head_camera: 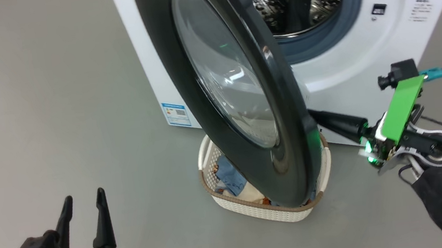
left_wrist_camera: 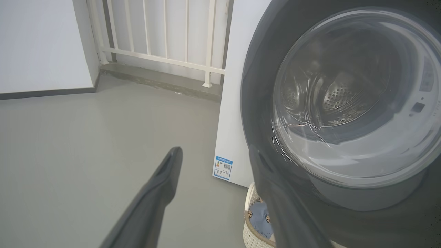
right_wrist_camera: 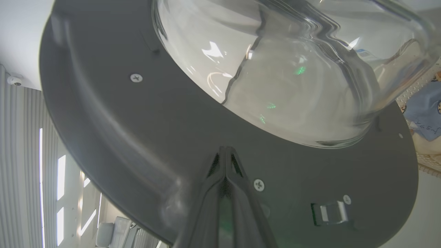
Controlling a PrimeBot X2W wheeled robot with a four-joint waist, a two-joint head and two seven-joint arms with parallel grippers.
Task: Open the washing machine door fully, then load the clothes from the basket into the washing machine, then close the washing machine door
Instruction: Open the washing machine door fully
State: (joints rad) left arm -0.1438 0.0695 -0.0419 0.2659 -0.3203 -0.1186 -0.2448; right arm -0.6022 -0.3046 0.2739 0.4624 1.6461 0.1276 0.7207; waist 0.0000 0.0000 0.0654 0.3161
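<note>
The washing machine (head_camera: 349,66) stands at the top right, its steel drum showing. The washing machine door (head_camera: 238,92) hangs partly open, its black ring and glass bowl swung out over the basket (head_camera: 256,208). Light blue clothes (head_camera: 229,175) lie in the basket. My right gripper (head_camera: 311,113) is shut, its tips pressed against the door's inner face (right_wrist_camera: 137,137) below the glass bowl. My left gripper (head_camera: 83,196) stands open at the lower left, away from the door, with nothing in it. In the left wrist view the door (left_wrist_camera: 341,103) and the basket (left_wrist_camera: 253,234) sit to the right of my open fingers (left_wrist_camera: 162,182).
Grey floor (head_camera: 53,98) spreads to the left of the machine. A blue label sticker (head_camera: 176,113) marks the washer's front corner. A white railing (left_wrist_camera: 165,38) and a wall (left_wrist_camera: 41,44) stand behind, left of the washer. A door latch (right_wrist_camera: 330,213) sits near my right fingertips.
</note>
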